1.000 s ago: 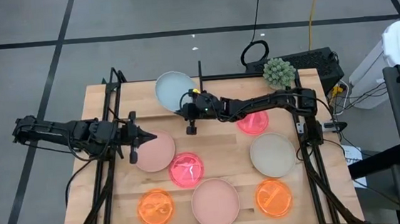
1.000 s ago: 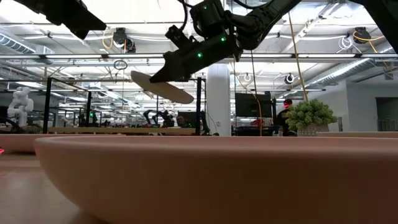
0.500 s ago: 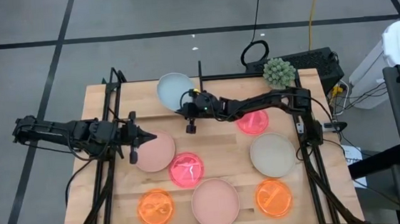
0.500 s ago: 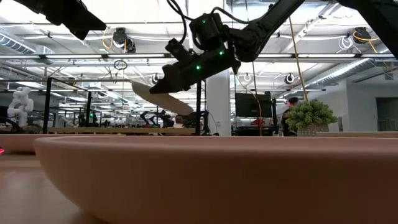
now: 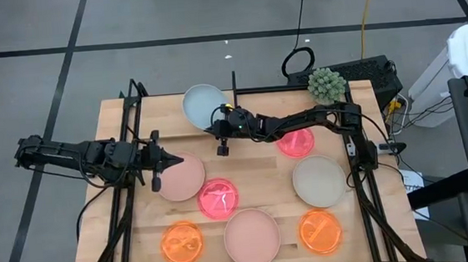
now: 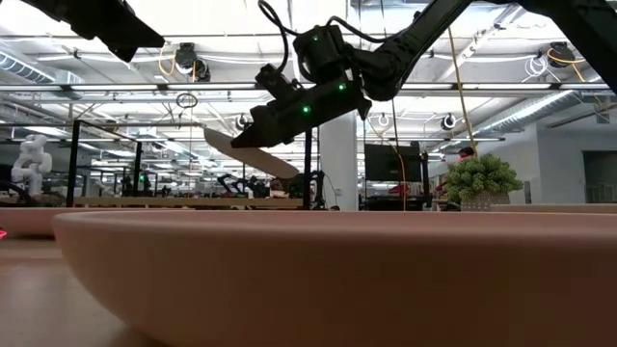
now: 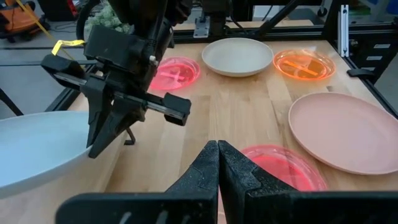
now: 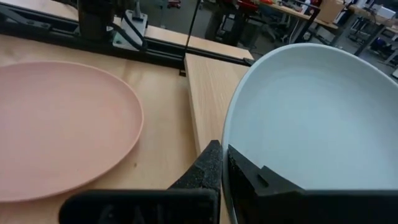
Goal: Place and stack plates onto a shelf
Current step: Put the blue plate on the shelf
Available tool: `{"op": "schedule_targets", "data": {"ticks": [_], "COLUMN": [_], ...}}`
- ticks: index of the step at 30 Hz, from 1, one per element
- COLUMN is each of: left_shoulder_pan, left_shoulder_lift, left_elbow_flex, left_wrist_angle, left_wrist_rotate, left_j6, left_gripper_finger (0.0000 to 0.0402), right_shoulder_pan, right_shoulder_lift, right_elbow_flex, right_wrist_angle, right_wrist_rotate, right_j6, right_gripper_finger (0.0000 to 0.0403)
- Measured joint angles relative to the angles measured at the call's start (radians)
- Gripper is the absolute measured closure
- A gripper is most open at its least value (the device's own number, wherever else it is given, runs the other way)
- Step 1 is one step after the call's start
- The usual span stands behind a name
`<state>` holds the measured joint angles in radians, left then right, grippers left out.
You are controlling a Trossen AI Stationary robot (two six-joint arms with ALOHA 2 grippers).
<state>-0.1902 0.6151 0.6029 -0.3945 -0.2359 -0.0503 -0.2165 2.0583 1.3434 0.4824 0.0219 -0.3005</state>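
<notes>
Low view: light-blue plate [image 6: 253,154] airborne, tilted | right end effector [image 8: 222,163] pinching rim | left end effector [image 7: 217,155] pressed together

The right tool [image 6: 253,133] holds a tilted plate [image 6: 249,154] by its rim, high above the tabletop [image 6: 48,308]; a pale-pink plate [image 6: 318,270] fills the foreground; a green plant [image 6: 479,179] stands behind.

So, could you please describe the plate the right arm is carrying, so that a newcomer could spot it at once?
Look to the far edge of the wooden tabletop, where the low light-wood shelf sits. Above it, the right gripper is shut on the rim of a round, matte light-blue plate, held tilted in the air. It is the only blue plate, and the only one off the table.
</notes>
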Motion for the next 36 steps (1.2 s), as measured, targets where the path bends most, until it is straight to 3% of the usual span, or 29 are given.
{"op": "schedule_targets", "data": {"ticks": [36], "left_shoulder_pan": [0.0], "left_shoulder_lift": [0.0], "left_elbow_flex": [0.0], "left_wrist_angle": [0.003], "left_wrist_rotate": [-0.001], "left_j6": [-0.003], "left_gripper_finger": [0.04], "right_shoulder_pan": [-0.013], "right_shoulder_lift": [0.0], "right_elbow_flex": [0.001], "right_wrist_angle": [-0.122], "right_wrist_rotate": [0.002], "right_j6": [-0.035], "right_gripper_finger": [0.0403]}}
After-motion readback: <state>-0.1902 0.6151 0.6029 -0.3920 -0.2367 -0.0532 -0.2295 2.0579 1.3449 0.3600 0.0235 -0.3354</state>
